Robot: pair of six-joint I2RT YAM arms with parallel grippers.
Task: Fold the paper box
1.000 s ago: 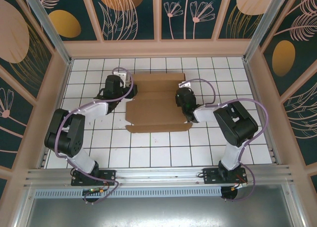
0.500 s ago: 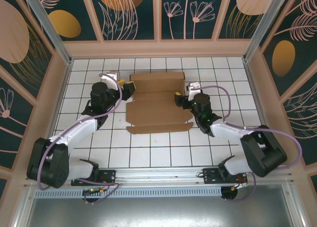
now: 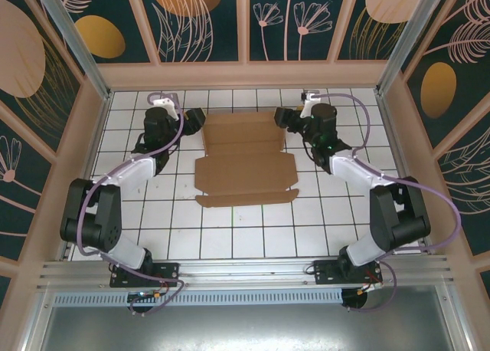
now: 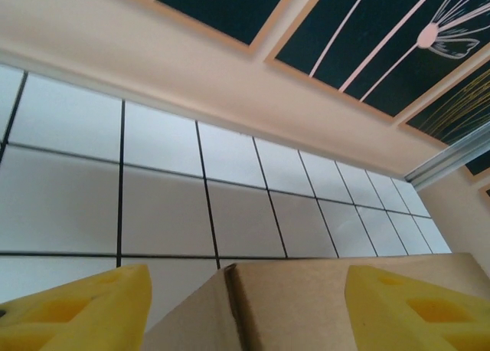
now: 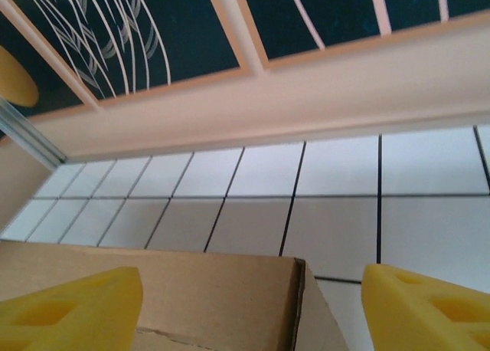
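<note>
The paper box [image 3: 245,163] is a brown cardboard sheet with creases and flaps, lying mid-table. My left gripper [image 3: 197,119] is at its far left corner, and in the left wrist view the yellow fingers [image 4: 76,309] stand wide apart. The box's corner [image 4: 306,297] rises between them, unclamped. My right gripper [image 3: 282,118] is at the far right corner. In the right wrist view its yellow fingers [image 5: 425,309] are also spread, with the box's corner [image 5: 191,290] between them.
The white tiled table [image 3: 245,236] is fenced by beige walls with dark patterned panels. The back wall [image 3: 245,75] runs a few tiles behind both grippers. A metal rail [image 3: 245,270] carries the arm bases along the near edge.
Both grippers have moved from the box's sides towards the back wall, to its far corners. The right gripper's jaws have opened wider.
</note>
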